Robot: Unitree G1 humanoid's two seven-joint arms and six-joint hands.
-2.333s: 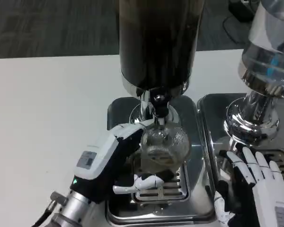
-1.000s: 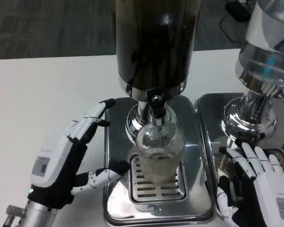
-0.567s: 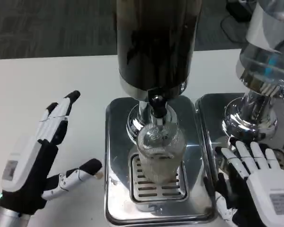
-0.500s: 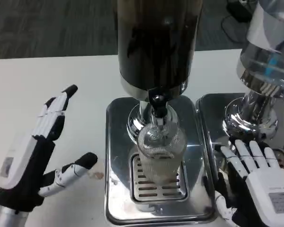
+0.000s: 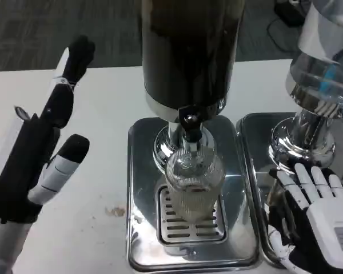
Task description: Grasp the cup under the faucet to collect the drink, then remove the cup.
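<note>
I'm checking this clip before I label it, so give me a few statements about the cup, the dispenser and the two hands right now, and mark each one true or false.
1. The cup stands on the drip grate below the faucet. True.
2. The left hand grips the cup. False: it is raised over the white table, to the left of the steel tray, fingers apart, holding nothing.
3. The right hand rests at the neighbouring dispenser's base, apart from the cup. True.
4. The cup lies tipped on its side. False: it stands upright.
5. The dark dispenser stands on the table's left edge. False: it stands mid-picture, directly above the cup.
</note>
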